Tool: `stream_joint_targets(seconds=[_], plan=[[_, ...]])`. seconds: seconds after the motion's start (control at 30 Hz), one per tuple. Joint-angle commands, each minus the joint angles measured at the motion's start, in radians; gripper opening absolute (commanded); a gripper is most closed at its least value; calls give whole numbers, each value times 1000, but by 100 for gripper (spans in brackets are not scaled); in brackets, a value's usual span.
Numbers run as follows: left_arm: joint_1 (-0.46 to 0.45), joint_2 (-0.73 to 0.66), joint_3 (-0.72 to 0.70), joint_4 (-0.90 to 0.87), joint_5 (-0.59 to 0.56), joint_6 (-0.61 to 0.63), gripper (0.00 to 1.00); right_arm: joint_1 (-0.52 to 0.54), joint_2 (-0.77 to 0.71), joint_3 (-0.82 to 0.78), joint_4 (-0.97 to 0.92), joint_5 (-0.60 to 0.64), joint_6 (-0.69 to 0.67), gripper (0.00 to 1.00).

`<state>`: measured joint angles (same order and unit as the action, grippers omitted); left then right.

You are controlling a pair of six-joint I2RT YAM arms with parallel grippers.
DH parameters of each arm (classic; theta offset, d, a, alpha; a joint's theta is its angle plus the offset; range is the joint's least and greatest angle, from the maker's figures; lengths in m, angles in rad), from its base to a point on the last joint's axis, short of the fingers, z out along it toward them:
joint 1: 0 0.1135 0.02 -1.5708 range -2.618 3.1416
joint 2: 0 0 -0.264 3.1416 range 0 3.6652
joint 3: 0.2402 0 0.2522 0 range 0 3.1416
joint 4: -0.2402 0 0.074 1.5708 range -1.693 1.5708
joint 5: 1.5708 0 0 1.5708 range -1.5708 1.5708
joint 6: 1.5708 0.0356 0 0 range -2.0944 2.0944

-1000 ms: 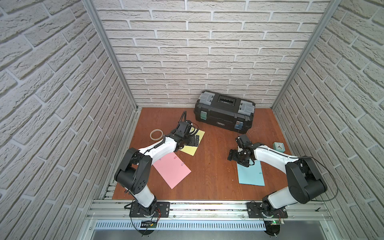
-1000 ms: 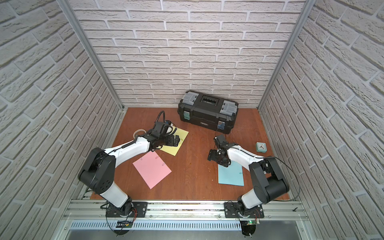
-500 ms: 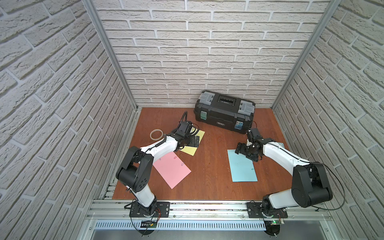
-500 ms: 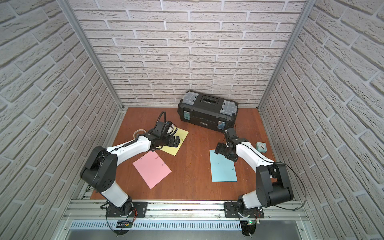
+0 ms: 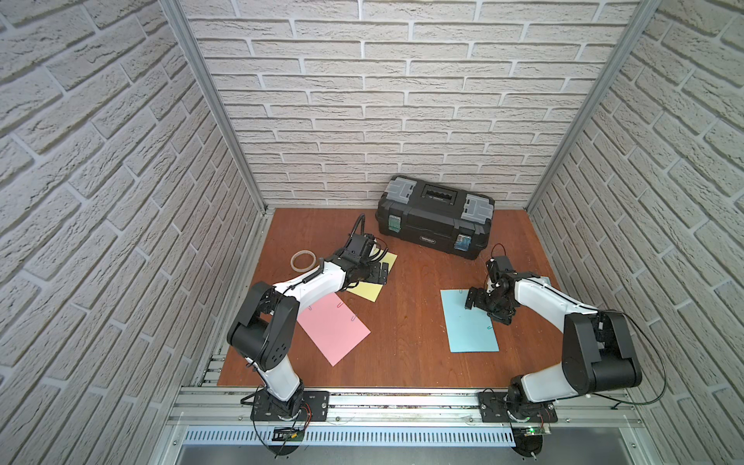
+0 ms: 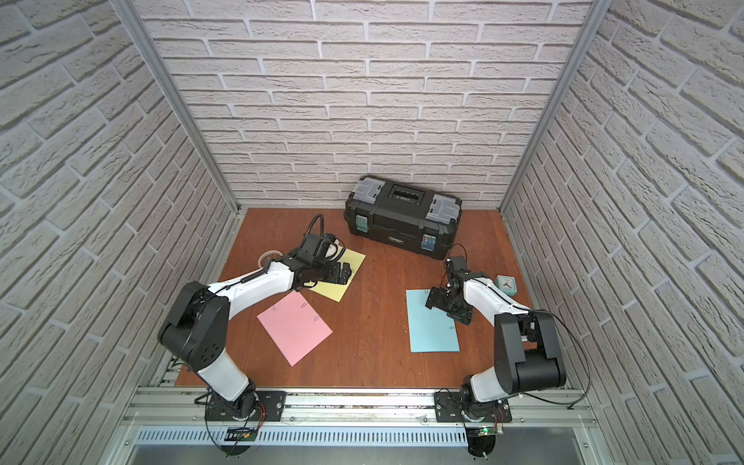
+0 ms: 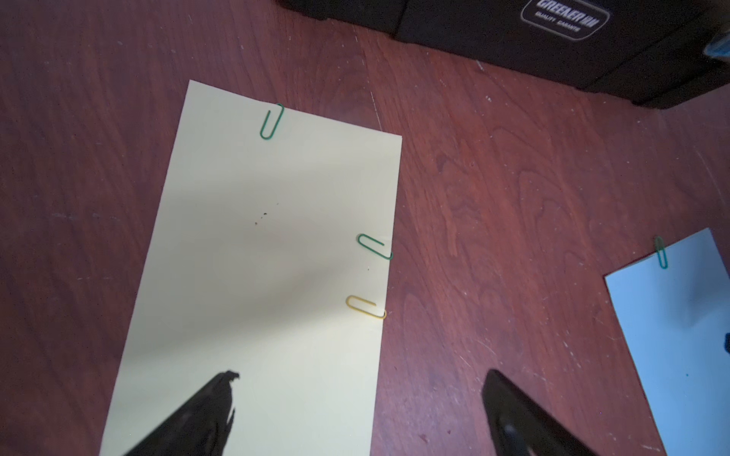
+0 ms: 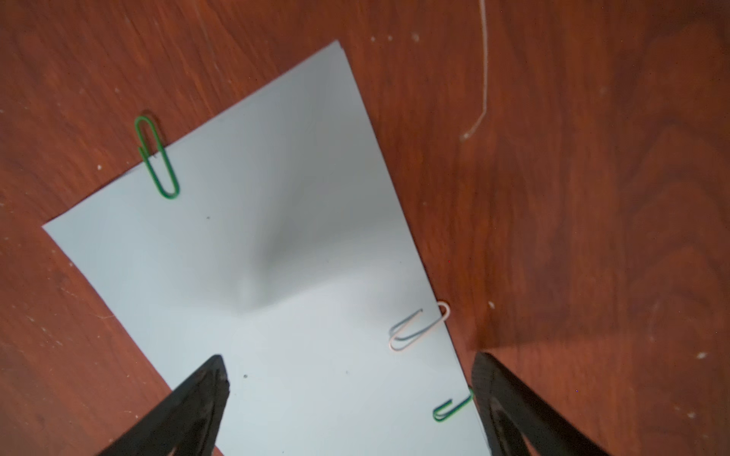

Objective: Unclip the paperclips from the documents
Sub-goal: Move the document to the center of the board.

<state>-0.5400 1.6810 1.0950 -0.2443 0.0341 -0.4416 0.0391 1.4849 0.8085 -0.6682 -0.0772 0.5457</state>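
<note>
In both top views the yellow sheet [image 5: 368,290] lies near the black toolbox [image 5: 435,220]. The left gripper [image 5: 383,273] is held well above the sheet's inner long edge, and the tape roll [image 5: 302,260] sits beside that arm. The pink sheet [image 5: 333,327] lies just in front. Bare wooden table [image 6: 370,314] separates these from the light blue sheet [image 6: 432,322]. The right gripper [image 6: 446,310] is over the blue sheet's outer edge, with the teal clock [image 6: 506,284] beyond the arm. In the left wrist view the jaws stand wide apart, one finger over yellow paper and the other over bare wood. Ahead of them a yellow paperclip [image 7: 365,307] and a green paperclip [image 7: 374,246] grip the long edge, and a second green clip [image 7: 271,121] grips the far short edge. In the right wrist view the jaws are again wide apart, straddling the blue sheet's long edge. A silver paperclip [image 8: 418,327] sits on that edge ahead of the gap, and a small green clip [image 8: 452,408] is just beside the outer finger. A green clip [image 8: 157,158] overhangs the far edge.
</note>
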Motion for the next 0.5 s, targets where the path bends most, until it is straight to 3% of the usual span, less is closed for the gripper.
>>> stream_joint_targets(seconds=[0.0,0.2,0.47], plan=[[-9,16,37,-26,17,10,98,-3,5,-30,20,-72,7,98],[-13,28,55,-43,32,14,98,53,-23,-73,49,-146,60,98],[-26,56,84,-70,56,21,98,219,31,-41,114,-155,150,99]])
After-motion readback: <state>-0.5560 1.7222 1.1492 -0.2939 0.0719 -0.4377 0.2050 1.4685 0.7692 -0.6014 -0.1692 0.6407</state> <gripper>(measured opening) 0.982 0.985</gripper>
